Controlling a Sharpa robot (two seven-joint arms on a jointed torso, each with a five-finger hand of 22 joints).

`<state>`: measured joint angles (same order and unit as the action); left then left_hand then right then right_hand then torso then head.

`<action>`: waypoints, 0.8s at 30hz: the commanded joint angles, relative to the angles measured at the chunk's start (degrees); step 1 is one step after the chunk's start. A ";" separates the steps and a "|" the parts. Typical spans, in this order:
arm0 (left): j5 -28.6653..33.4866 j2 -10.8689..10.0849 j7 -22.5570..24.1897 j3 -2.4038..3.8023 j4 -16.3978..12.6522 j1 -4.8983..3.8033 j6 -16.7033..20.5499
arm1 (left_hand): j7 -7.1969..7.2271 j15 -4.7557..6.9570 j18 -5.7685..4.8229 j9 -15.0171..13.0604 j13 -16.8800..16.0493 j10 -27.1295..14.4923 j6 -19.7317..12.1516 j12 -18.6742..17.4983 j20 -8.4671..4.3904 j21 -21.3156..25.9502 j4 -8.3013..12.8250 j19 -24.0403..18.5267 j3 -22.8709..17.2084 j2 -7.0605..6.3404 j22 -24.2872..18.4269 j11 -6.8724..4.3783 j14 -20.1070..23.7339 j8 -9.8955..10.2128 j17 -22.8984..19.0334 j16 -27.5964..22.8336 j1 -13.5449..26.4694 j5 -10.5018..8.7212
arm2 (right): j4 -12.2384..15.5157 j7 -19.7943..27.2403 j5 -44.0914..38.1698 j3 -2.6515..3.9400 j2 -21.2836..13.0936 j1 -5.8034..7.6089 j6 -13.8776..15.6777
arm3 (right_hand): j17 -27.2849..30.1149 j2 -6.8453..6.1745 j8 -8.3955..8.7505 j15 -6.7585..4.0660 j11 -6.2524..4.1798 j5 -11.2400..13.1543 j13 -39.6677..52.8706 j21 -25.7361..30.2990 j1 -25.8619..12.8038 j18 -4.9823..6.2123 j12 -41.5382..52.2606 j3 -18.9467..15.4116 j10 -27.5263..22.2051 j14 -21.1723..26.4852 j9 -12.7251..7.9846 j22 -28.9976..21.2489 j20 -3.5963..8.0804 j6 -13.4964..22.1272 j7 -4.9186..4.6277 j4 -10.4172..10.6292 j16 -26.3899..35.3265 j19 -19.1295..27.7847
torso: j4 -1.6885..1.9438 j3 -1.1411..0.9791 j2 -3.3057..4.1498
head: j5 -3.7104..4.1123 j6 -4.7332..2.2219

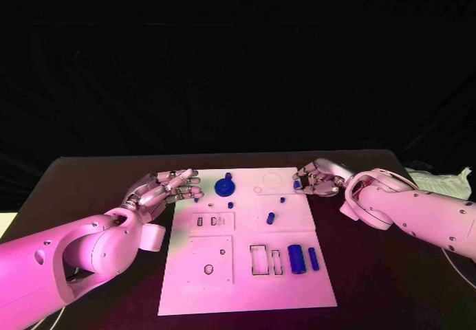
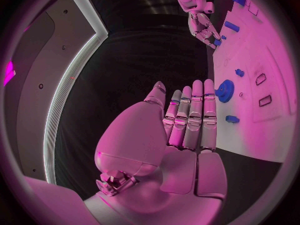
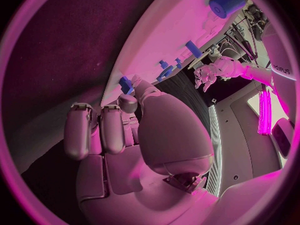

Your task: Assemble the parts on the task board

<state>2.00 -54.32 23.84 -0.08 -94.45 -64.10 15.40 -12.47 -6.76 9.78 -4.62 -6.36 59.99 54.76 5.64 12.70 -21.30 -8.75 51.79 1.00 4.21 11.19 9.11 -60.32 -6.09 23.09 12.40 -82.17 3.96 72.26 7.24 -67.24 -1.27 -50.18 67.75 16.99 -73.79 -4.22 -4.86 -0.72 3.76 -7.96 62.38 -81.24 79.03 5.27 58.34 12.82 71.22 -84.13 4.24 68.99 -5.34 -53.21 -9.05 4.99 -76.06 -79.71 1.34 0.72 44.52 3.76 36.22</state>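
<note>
Spreading across the lower frame in the head view, black rectangular table [image 1: 99, 172] carrying white flat rectangular task board [image 1: 243, 285] at its middle. Reaching in from opposite sides, two white arms, each ending at a far corner of that board.

Left silver many-fingered hand [image 1: 164, 189] hovering at the board's far left edge, fingers straight, side by side and holding nothing, as the left wrist view confirms [image 2: 187, 120]; fingertips pointing toward the blue toothed gear-shaped part [image 1: 224, 185], close to it but apart.

Right silver many-fingered hand [image 1: 318, 180] sitting at the board's far right edge, fingers curled in, a small blue block-shaped part [image 1: 296, 184] on the board just at the fingertips, not yet gripped; same small blue piece seen against the thumb in the right wrist view [image 3: 127, 84].

Lying near the board's near right corner, large blue cylindrical part [image 1: 296, 258], with slim blue rod-shaped part [image 1: 314, 258] just beside it on the right. Left of the cylinder, two empty rectangular slots [image 1: 258, 260].

Resting mid-board, short blue peg-shaped part [image 1: 269, 218]; farther back, tiny blue stud [image 1: 283, 200] and another tiny blue stud [image 1: 230, 205] below the gear. Lying off the table's far right corner, crumpled white paper [image 1: 441, 182].
</note>
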 commanded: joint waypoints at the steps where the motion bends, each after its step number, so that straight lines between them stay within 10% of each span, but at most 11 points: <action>1: -0.19 0.15 0.57 0.04 -0.18 -0.02 -0.19 | -0.06 0.03 0.54 0.09 0.07 -0.22 -0.18 -0.27 0.13 0.19 0.20 -0.37 -0.01 0.20 -0.08 0.36 0.32 0.31 -0.08 -0.27 -0.20 0.25 | -0.41 -0.31 -0.79 -0.01 0.30 -0.11 -1.27 | -0.11 0.74 -0.48 -0.10 -0.04 -0.05 0.17 -0.22 0.14 -0.99 0.36 -0.11 0.61 -2.68 0.13 0.14 0.11 -0.86 0.01 0.36 -0.33 -0.49 | -0.01 0.04 0.01 | 0.18 0.12; 24: -0.06 0.49 0.05 0.03 0.12 -0.02 -0.47 | -0.11 0.03 0.58 0.09 0.08 -0.21 -0.16 -0.26 0.16 0.23 0.15 -0.34 0.00 0.22 -0.13 0.39 0.20 0.31 -0.12 -0.35 -0.09 0.23 | -2.13 -0.68 -0.90 -0.01 1.72 -0.46 -1.79 | -0.56 1.34 -1.47 -0.46 -0.52 -0.02 0.67 -0.54 0.01 -1.09 0.95 -0.05 1.09 -2.77 0.43 0.73 0.39 -3.41 0.59 0.28 -0.66 -0.73 | -0.04 -0.02 -0.01 | 0.60 0.18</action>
<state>2.00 -53.95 23.66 -0.08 -94.29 -64.10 15.40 -12.47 -6.76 9.78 -4.62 -6.37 59.79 54.76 5.64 12.70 -21.30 -8.75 51.79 1.00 4.21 11.14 9.31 -60.32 -6.10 23.04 12.40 -82.17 3.96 70.26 6.84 -67.43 -1.23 -48.57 67.40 16.17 -74.30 -3.40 -5.97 -0.72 3.43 -7.97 62.98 -81.50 78.81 5.27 58.93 12.66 71.93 -84.13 4.65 69.65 -4.93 -56.13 -8.38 5.15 -76.38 -80.12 1.27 0.70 44.49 4.28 36.36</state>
